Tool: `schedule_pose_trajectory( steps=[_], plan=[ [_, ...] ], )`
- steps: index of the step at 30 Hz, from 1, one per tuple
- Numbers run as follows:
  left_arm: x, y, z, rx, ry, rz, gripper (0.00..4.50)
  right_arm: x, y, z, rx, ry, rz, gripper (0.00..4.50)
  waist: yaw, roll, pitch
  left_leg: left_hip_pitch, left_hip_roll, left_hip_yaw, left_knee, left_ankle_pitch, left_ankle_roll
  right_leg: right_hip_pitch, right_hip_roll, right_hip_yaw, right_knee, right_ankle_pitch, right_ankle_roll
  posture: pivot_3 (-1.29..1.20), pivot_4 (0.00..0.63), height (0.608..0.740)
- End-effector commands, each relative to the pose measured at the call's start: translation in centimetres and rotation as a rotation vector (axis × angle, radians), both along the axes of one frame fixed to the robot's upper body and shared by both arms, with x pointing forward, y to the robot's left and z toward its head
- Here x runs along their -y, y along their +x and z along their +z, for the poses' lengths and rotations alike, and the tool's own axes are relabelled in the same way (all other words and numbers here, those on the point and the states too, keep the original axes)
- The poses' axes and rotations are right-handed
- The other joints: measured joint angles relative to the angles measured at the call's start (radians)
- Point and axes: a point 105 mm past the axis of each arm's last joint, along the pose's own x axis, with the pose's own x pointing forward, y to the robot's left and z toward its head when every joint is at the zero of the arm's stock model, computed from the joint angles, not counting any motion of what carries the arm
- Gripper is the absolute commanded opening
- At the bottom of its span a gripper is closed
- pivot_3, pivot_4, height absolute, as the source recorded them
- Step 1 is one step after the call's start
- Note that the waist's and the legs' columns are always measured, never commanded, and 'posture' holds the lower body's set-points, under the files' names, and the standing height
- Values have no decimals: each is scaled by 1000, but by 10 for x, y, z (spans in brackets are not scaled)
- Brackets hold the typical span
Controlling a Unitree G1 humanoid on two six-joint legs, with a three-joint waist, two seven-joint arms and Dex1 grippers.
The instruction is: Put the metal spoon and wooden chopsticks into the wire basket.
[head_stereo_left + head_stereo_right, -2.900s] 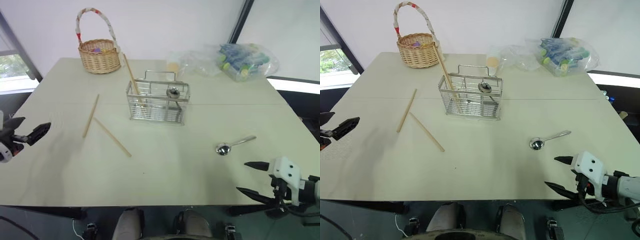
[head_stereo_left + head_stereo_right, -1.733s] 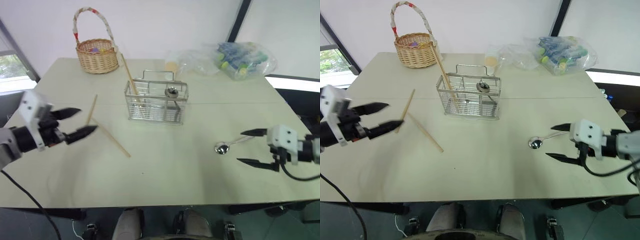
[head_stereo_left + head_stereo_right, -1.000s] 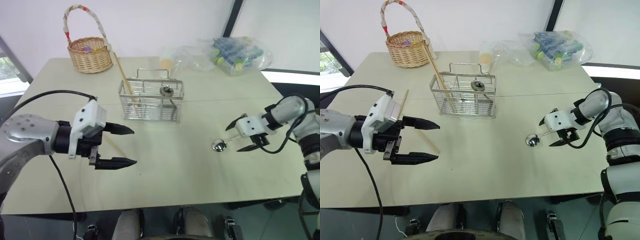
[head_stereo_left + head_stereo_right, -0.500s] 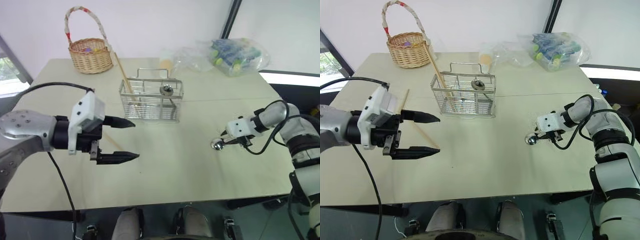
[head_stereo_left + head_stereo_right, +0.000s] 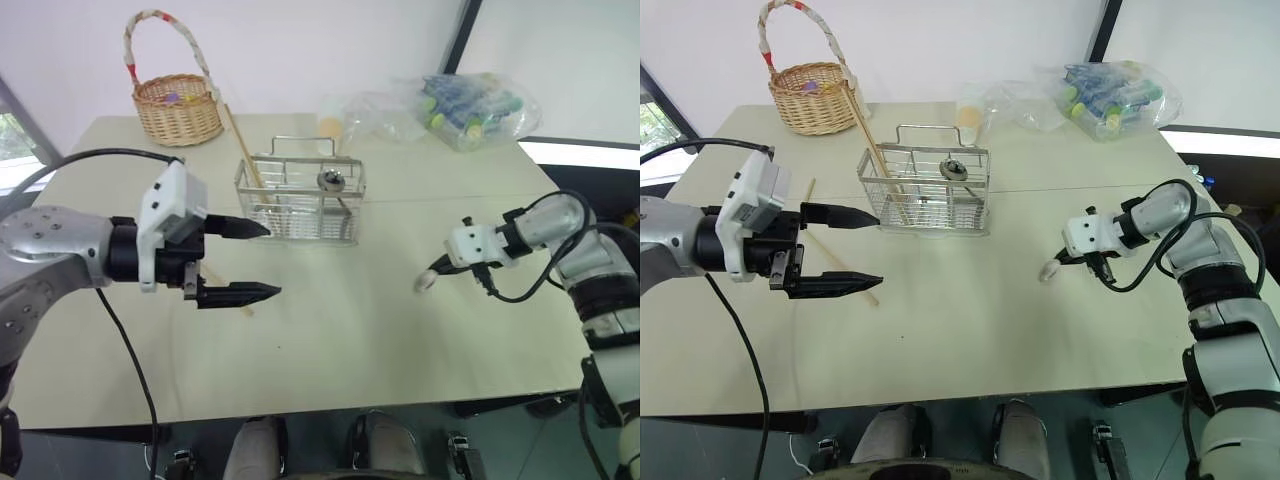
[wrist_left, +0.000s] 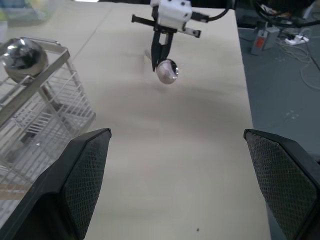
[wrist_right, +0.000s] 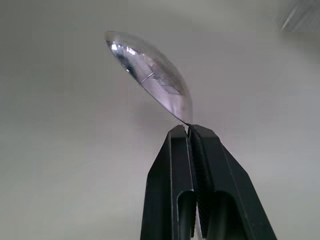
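Right gripper (image 7: 189, 131), jaws pinched on the metal spoon (image 7: 150, 75), bowl protruding beyond the tips; spoon now raised off the worktop (image 5: 350, 330). Left gripper (image 5: 258, 260), jaws wide, beside the wire basket (image 5: 300, 200).

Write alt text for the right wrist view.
Two black fingers, pressed shut, pinch a shiny spoon by the neck just under its bowl. The bowl juts out past the fingertips over a plain pale table.
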Motion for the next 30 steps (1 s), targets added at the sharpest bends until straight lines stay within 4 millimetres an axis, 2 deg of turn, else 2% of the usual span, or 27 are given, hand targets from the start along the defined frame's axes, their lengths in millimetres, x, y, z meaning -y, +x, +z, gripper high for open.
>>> schedule_pose_trajectory(
  steps=[1,5,8,11,15,17,19,22,30],
  plan=[
    [-3,4,11,63,-12,21,4500,-28,-18,56,2,264,8,81,2,0,0,0,0,0,0,0,0,0,0,0,0,0,0,0,150,623],
    [-6,7,12,74,-11,33,4500,-44,-44,94,-122,486,5,81,8,2,2,2,0,-2,-4,-1,1,0,0,-1,-2,0,0,0,150,623],
    [-8,10,16,87,-12,41,4500,-52,-46,128,-185,682,-28,81,17,1,1,4,0,-1,-7,-3,5,1,0,-1,-4,0,-1,0,150,623],
    [-9,14,19,99,-14,44,4500,-59,-36,159,-197,856,-78,81,17,0,2,4,0,-1,-7,-3,6,1,-1,-1,-5,0,-1,0,150,623],
    [-7,18,22,112,-22,39,4500,-69,-3,184,-149,1056,-239,81,20,-1,1,6,0,0,-11,-3,6,0,-1,-2,-4,1,-1,0,150,623],
    [-6,19,23,117,-25,34,4500,-76,16,185,-108,1109,-332,81,20,-1,0,5,0,0,-13,-3,6,-2,-1,-2,-2,1,-1,0,150,623],
    [-5,20,24,121,-27,31,4500,-80,26,183,-81,1131,-385,81,20,-2,0,5,0,1,-14,-1,2,-2,-1,-2,0,1,0,0,150,623],
    [-2,21,25,126,-35,25,4500,-88,47,175,-82,1187,-489,81,19,-4,-1,1,-1,1,-14,1,-1,-4,0,-2,0,1,0,0,150,623],
    [-2,22,27,145,-51,44,4500,-99,68,144,-131,1191,-602,81,-3,-5,-4,-11,-1,1,-14,2,-1,-12,0,-1,1,3,3,0,150,623]
  ],
)
